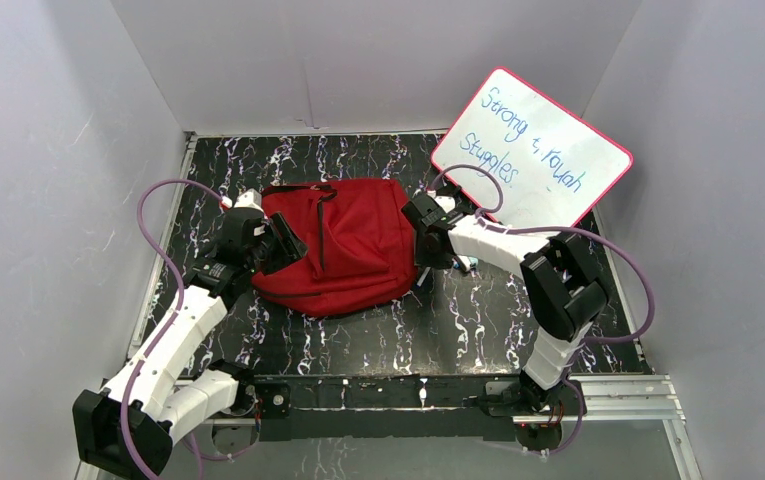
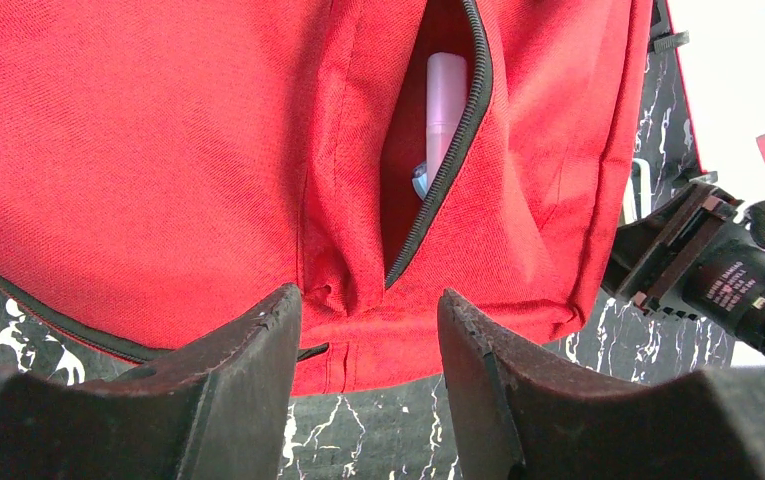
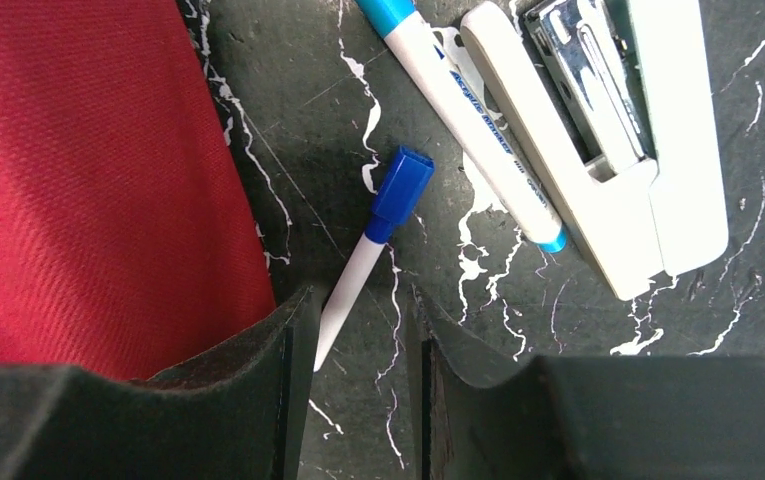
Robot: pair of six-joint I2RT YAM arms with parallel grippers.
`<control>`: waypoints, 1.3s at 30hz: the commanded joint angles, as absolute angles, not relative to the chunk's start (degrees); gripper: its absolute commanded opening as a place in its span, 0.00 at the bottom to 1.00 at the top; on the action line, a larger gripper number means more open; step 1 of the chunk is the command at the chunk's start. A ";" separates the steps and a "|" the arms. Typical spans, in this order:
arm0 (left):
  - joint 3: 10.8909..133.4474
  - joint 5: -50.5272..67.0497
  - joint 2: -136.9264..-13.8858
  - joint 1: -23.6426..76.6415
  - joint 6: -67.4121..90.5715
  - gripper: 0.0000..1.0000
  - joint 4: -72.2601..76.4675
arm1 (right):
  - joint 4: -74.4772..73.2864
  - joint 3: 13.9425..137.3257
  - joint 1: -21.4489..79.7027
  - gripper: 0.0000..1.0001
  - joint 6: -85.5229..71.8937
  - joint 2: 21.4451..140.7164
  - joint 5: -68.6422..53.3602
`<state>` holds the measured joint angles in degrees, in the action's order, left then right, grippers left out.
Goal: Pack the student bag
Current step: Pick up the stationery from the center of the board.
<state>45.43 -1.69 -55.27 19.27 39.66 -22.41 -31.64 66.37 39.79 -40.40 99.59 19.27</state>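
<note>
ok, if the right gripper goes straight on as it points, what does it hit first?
Probably the blue-capped pen: its white end lies between the right gripper's open fingers, nearer the one by the student bag. Under it, only the table. Depth is hard to judge from the wrist view.

Handwritten in blue on the tilted, pink-edged whiteboard (image 1: 538, 150): "Strong & rough" on the upper line, "Struggles." beneath it. Printed in blue along the barrel of the white marker (image 3: 478, 115), lying against the stapler (image 3: 618, 150): apparently "Acrylic Marker", the rest too small to read. On the dark camera body (image 2: 733, 280) seen from the left wrist: small white print, illegible.
</note>
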 commanded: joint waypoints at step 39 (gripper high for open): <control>49.11 6.69 -55.74 19.45 44.28 0.52 -19.15 | -29.93 61.91 39.25 0.00 -35.43 84.97 15.87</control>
<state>45.84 2.94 -56.29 19.27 41.15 -22.26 -31.09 59.37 39.44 -39.00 91.98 17.41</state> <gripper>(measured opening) 0.513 0.095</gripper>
